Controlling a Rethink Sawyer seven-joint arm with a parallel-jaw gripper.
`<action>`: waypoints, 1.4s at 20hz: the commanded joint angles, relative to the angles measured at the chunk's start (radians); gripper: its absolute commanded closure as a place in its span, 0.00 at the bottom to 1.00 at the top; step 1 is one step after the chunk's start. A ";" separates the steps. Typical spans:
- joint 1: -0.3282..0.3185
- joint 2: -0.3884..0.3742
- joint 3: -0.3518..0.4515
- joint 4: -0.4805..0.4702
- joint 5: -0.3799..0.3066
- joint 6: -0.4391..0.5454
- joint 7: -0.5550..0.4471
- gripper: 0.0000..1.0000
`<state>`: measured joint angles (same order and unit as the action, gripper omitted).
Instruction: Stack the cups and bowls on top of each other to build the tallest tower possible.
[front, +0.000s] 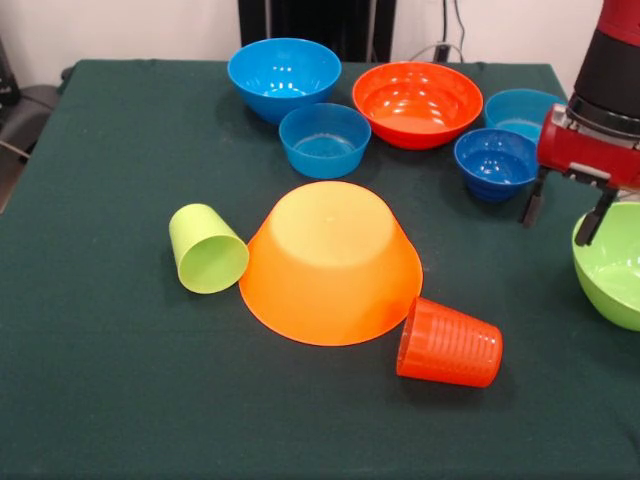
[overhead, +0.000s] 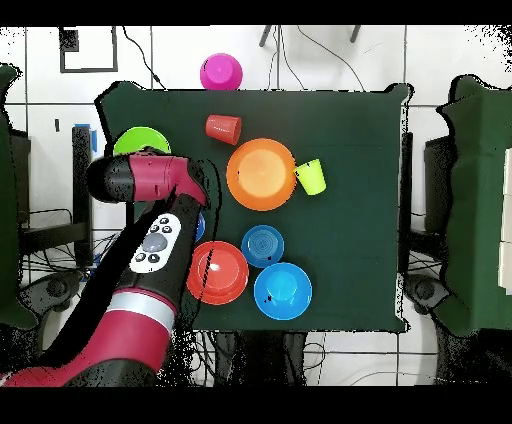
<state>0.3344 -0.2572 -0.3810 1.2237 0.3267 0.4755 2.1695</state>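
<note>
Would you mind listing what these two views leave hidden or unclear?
- Lime-green bowl: front view, cut by the right edge and partly behind the tool; overhead, partly under the arm.
- Small blue bowls: overhead, mostly covered by the arm.
- Pink bowl: outside the front view.

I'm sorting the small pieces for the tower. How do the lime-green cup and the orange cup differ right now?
The lime-green cup has smooth walls; the orange cup is ribbed. The lime-green cup's open mouth faces the front camera, while the orange cup shows its side, with its wider open end toward the large upturned light-orange bowl. They lie on opposite sides of that bowl. Both are small tapered tumblers lying on their sides on the table, close against that bowl.
</note>
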 joint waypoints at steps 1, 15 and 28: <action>0.001 0.045 0.055 -0.042 0.023 0.089 0.187 0.00; -0.026 0.022 0.169 -0.020 0.055 0.020 0.131 0.00; -0.094 -0.046 0.337 0.067 0.042 -0.099 0.092 0.00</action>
<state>0.2539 -0.2859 -0.2017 1.2313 0.3645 0.3917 2.1695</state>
